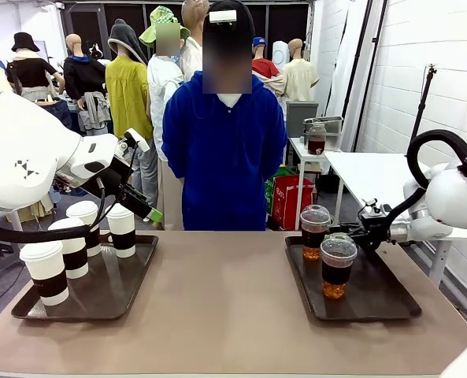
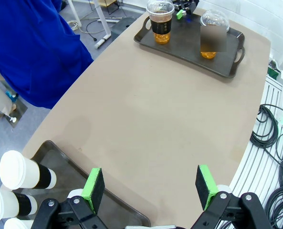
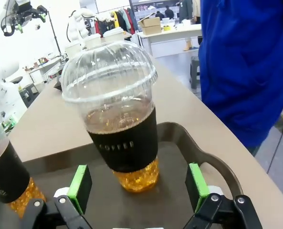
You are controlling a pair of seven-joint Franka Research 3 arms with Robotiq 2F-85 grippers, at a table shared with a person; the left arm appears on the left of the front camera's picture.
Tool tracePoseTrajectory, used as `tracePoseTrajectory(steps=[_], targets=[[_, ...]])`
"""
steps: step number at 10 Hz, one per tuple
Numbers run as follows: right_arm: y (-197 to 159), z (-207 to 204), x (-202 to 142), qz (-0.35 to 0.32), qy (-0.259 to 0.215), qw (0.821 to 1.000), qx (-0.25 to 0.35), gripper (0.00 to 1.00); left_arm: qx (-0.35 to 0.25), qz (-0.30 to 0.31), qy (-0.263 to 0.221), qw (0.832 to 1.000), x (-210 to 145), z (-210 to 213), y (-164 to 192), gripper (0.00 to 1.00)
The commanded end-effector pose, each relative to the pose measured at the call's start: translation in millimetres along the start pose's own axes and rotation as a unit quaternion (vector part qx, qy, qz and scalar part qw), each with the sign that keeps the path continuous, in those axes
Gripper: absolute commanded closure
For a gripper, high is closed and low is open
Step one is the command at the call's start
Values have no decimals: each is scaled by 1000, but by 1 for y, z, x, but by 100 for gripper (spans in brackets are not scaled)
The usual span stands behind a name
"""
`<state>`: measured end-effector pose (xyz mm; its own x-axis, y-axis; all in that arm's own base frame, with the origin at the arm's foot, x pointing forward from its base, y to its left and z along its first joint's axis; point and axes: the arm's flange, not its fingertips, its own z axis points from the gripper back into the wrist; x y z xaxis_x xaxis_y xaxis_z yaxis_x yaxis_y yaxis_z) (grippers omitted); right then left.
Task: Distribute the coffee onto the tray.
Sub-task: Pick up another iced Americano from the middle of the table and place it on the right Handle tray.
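Cup (image 3: 118,114) stands on the tray (image 3: 217,164) just ahead of my right pincer (image 3: 139,183), jaws wide apart, gripping nothing, pads clear of it.

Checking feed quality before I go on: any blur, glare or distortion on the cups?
Left wrist view: a blurred patch covers the nearer dome-lidded cup, and table edges bow from the wide lens. Right wrist view: the dome lid shows soft reflections, the "COFFEE" print stays readable. Front view: even light, paper cups sharp.
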<state>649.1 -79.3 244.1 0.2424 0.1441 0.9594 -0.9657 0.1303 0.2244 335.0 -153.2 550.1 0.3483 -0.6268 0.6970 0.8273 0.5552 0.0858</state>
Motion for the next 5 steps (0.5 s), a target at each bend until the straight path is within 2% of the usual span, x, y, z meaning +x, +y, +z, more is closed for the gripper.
tracePoseTrajectory(steps=[1, 5], targets=[[15, 3, -2, -13, 2, 1000, -13, 0, -3, -6, -2, 1000, -1, 0, 2, 0], [3, 7, -3, -5, 0, 1000, -5, 0, -3, -6, -2, 1000, -1, 0, 2, 0]])
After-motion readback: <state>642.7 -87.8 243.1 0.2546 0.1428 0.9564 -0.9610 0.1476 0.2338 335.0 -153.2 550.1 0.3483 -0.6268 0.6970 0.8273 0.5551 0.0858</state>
